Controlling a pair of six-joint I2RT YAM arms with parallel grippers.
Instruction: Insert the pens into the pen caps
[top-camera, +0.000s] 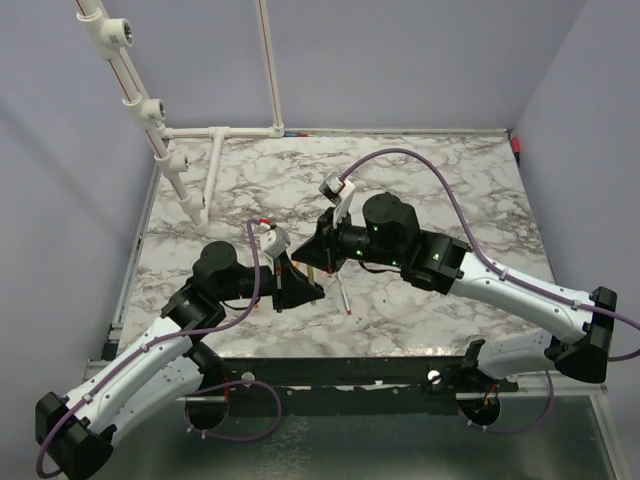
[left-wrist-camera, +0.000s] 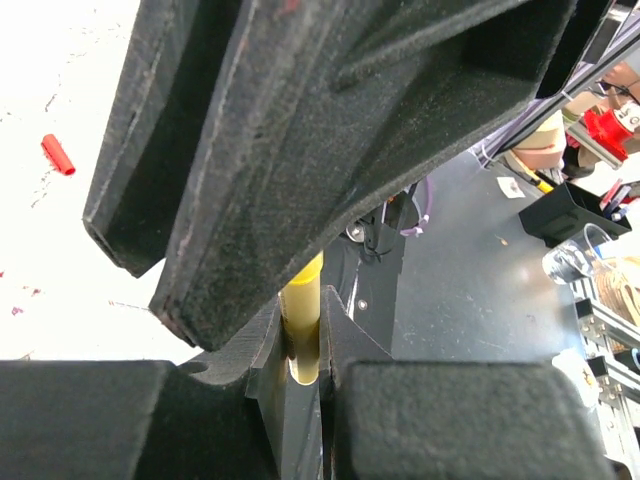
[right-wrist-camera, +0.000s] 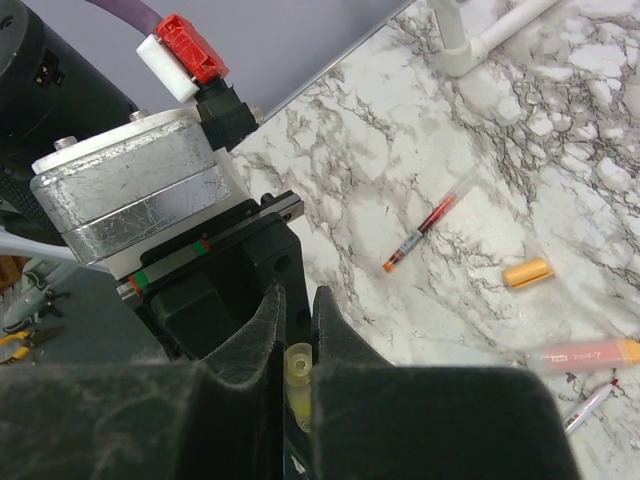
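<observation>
Left gripper (left-wrist-camera: 304, 340), at the centre of the overhead view, is pinched nearly closed on a yellow barrel (left-wrist-camera: 302, 300). Nose to nose with it, the right gripper (right-wrist-camera: 298, 312) squeezes just as narrowly on a pale yellow tube (right-wrist-camera: 298, 366). Which is pen and which cap I cannot tell. Any tilt between them could jam the rim or slide a piece through the pads, and a hard push could knock the fingers together. A yellow-orange cap (right-wrist-camera: 527, 272) and a salmon-pink pen (right-wrist-camera: 585, 353) lie loose at the right wrist view's lower right.
</observation>
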